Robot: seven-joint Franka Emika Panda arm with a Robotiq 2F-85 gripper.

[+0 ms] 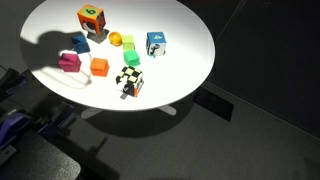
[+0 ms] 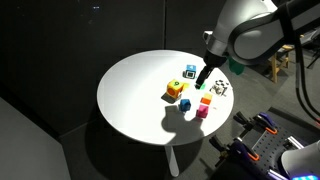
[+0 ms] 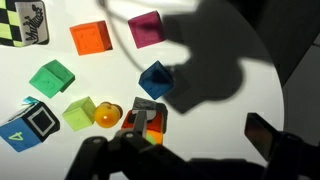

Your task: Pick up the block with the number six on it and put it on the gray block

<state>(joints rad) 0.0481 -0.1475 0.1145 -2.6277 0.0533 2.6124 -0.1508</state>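
The block with the number six (image 1: 90, 16) is orange with a yellow face and a green figure, and stands at the table's far side. It also shows in an exterior view (image 2: 175, 90) and low in the wrist view (image 3: 155, 126). The gray block (image 3: 150, 103) shows only as a gray patch pressed against it and seems to lie under it. My gripper (image 2: 203, 78) hangs above the blocks, open and empty. In the wrist view (image 3: 200, 135) one finger overlaps the six block and the other stands far to the right.
On the round white table (image 1: 185, 70) are a blue cube (image 3: 155, 78), a magenta cube (image 3: 146, 28), a plain orange cube (image 3: 90, 37), two green cubes (image 3: 50, 76), a yellow ball (image 3: 107, 113), a blue-and-white numbered cube (image 3: 30, 124) and a checkered cube (image 1: 130, 80).
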